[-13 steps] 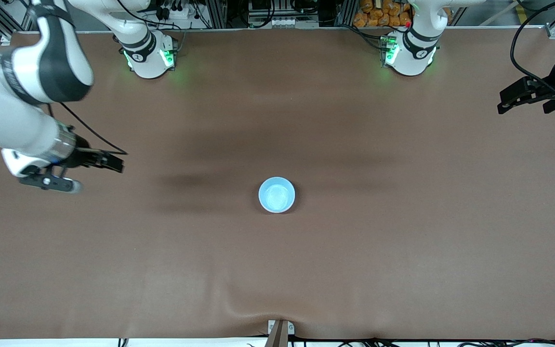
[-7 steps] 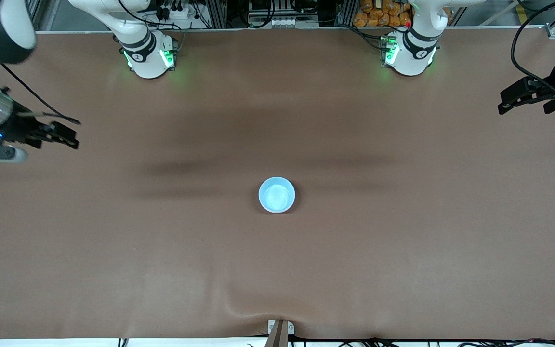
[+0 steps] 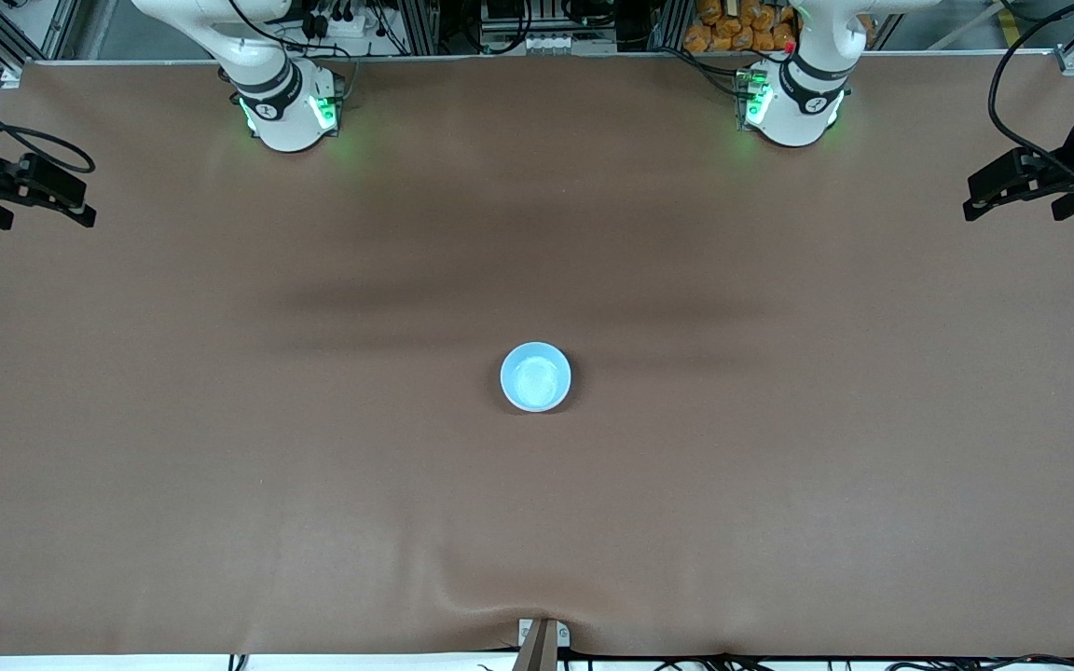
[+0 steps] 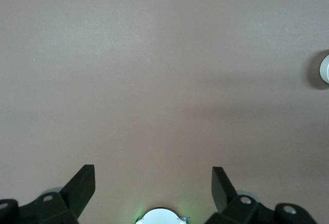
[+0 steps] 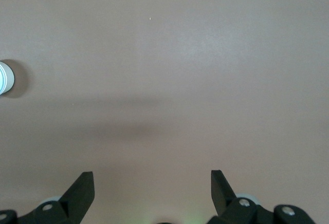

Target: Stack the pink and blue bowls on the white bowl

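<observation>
Now: blue bowl (image 3: 535, 376) upright, mouth up | left gripper (image 3: 977, 193), right gripper (image 3: 80, 201) wide open, empty

even, bright overhead light; soft blurred shadow bands on the table (image 3: 220, 485); sharp, no glare.

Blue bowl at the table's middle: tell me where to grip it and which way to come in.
Grip the blue bowl by its rim, one finger inside the wall and one outside, coming straight down from above. It sits upright with its mouth open and bare table all around, so probably any point on the round rim serves equally.
</observation>
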Robot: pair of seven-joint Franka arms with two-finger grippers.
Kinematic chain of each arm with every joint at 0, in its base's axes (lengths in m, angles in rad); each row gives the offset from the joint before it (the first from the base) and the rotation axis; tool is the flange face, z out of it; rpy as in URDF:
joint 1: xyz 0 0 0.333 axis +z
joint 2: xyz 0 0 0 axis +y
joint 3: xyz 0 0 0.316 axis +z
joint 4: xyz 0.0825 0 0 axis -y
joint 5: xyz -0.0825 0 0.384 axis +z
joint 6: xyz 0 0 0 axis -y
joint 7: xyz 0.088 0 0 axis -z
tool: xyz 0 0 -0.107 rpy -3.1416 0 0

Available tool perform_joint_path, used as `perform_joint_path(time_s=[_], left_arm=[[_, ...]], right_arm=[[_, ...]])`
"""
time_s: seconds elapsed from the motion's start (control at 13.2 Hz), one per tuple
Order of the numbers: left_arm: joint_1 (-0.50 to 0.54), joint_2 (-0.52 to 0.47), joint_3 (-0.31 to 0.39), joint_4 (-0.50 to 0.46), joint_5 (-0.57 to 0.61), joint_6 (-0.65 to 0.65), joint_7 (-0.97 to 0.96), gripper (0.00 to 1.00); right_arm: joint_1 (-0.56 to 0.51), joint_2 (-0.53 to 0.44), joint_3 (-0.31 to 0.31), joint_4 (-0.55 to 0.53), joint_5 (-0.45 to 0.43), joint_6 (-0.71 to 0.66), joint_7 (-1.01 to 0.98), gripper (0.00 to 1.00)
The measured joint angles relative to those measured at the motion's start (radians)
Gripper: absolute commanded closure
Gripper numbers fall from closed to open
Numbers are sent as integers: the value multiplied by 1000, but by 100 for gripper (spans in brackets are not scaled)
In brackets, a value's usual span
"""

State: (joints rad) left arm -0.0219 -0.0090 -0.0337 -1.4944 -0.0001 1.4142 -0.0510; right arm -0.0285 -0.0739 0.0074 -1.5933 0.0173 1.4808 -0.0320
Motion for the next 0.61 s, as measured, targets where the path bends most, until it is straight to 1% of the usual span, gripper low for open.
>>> perform_joint_path(time_s=[0.38, 0.61], left_arm=[[-1, 0, 0, -1, 0, 0, 0, 0], [-1, 0, 0, -1, 0, 0, 0, 0]], right_arm=[[19, 2, 6, 6, -17, -46, 3, 0], [20, 2, 6, 6, -17, -46, 3, 0]])
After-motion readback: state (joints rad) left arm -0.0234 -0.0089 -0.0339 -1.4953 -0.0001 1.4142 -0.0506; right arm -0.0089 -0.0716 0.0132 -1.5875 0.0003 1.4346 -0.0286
